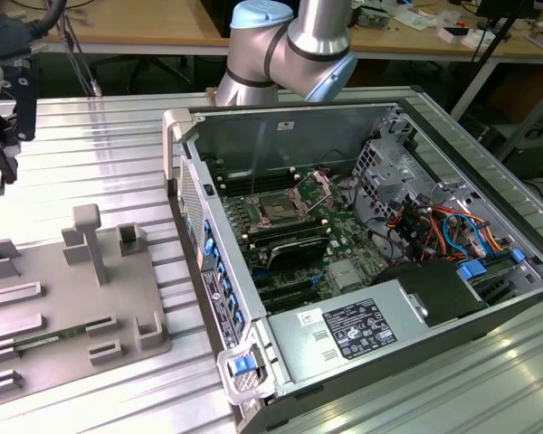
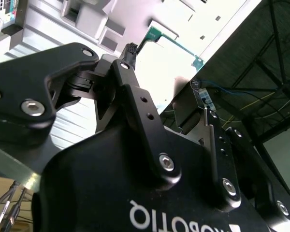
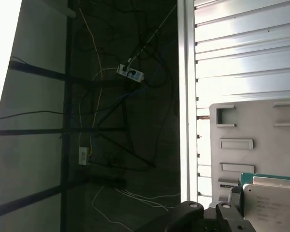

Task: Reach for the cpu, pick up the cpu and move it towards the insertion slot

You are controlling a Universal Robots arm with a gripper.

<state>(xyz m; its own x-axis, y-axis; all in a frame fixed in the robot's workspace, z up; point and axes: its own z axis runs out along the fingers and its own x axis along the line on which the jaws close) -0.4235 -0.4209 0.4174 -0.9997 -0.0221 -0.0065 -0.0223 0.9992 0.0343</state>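
We saw the gripper (image 1: 4,145) at the upper left of the exterior view, raised over the ribbed metal desk (image 1: 100,163). The grey holder plate (image 1: 63,307) lay below it, at the lower left of that frame.

In the second wrist view the black fingers (image 2: 130,52) stood about half open and held the cpu (image 2: 171,60). One ribbed fingertip touched one edge of the chip and the other finger met the opposite edge. The top of the chip looked very bright there, with a thin green rim along it. In the first wrist view the cpu (image 3: 273,205) showed its pale silvery top just beside the finger links, in front of the grey plate and its rectangular recesses.

The insertion slot (image 1: 279,211) was near the centre of the exterior view, on the green board inside the open computer case (image 1: 380,122). It had a metal frame around a dark centre. It was well apart from the gripper, toward the exterior view's right. The arm (image 1: 299,41) stood at the top centre, behind the case.
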